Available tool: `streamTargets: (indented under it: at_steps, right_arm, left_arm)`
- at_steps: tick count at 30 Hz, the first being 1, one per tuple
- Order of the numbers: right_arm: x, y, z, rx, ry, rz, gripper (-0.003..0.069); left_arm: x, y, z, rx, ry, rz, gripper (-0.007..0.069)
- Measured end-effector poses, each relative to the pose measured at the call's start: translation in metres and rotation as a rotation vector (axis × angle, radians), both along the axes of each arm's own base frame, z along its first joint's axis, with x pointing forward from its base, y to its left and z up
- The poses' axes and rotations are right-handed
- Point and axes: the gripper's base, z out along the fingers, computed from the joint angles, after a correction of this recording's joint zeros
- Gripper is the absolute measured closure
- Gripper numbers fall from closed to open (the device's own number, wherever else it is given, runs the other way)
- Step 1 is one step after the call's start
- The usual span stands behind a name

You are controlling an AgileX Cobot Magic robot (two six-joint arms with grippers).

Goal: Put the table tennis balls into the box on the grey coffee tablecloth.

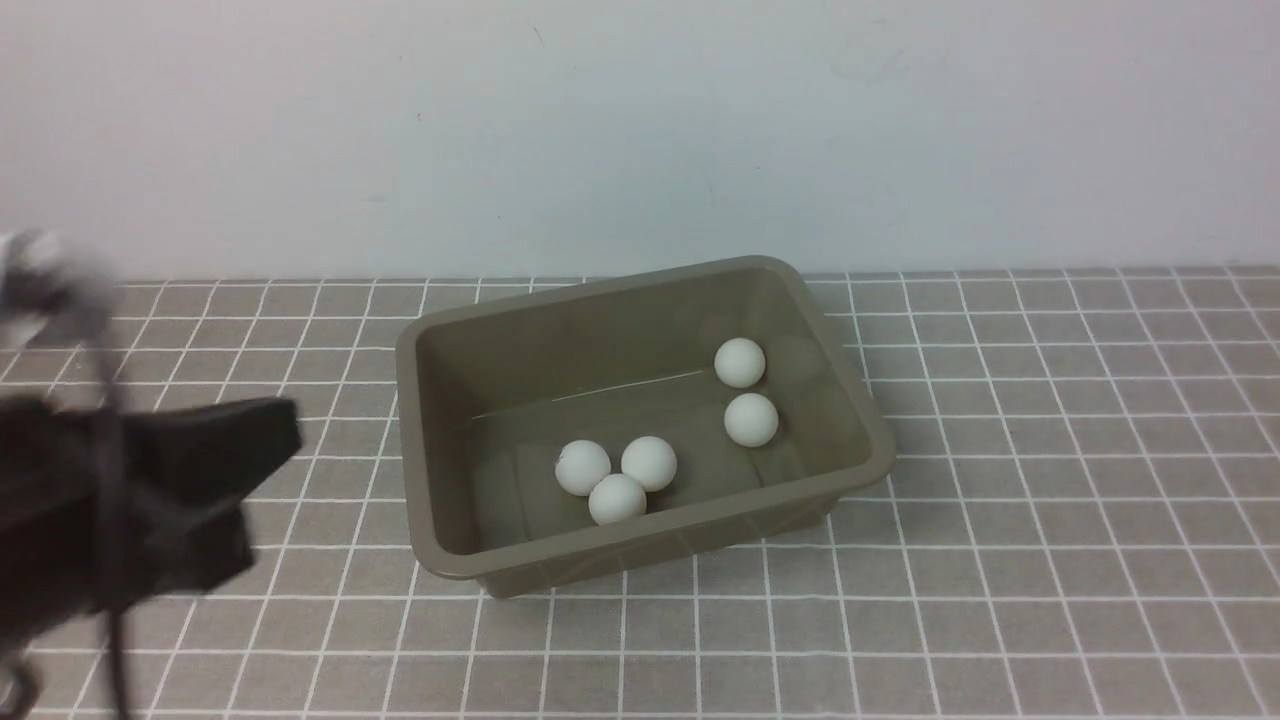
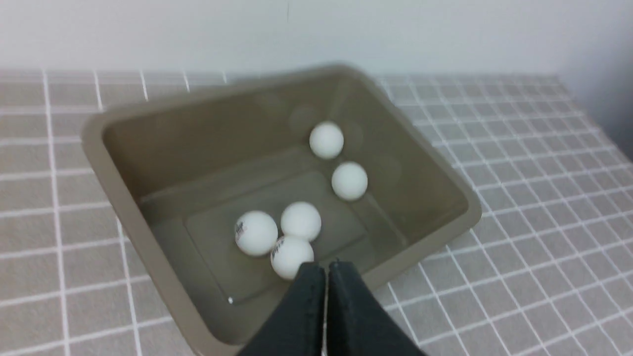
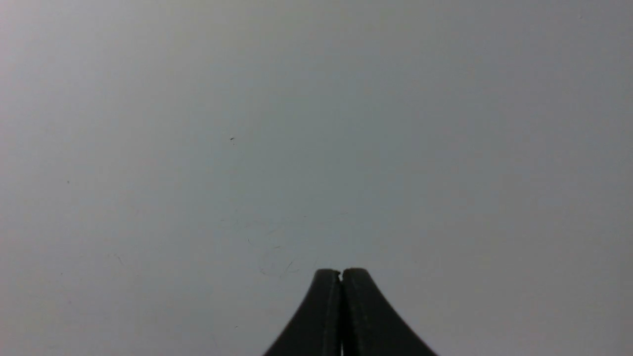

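Table tennis balls [image 2: 300, 221], one partly hidden

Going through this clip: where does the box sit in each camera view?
Front view: the box sits centre, on the checked tablecloth.
Left wrist view: the box fills the middle, just beyond the shut left end effector.
Right wrist view: not in it; only the shut right end effector against a blank grey surface.
Shared landmark: the three clustered balls by the box's near wall.
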Motion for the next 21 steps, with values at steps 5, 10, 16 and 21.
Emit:
streamTargets:
  at_steps: [5, 10, 16, 21]
  right_arm:
    - [0.000, 0.000, -0.001, 0.000, 0.003, -0.001, 0.0673]
    - [0.000, 0.000, -0.001, 0.001, 0.003, -0.001, 0.0673]
    - [0.000, 0.000, -0.001, 0.001, 0.003, -0.001, 0.0673]
    - [0.000, 0.000, -0.001, 0.001, 0.003, -0.001, 0.0673]
  left_arm:
    - [-0.044, 0.013, -0.007, -0.037, -0.189, 0.048, 0.0629]
    - [-0.067, 0.018, -0.006, -0.073, -0.289, 0.053, 0.0629]
    - [-0.075, 0.020, -0.005, -0.081, -0.323, 0.048, 0.0629]
    - [-0.074, 0.020, -0.006, -0.021, -0.347, 0.043, 0.0629]
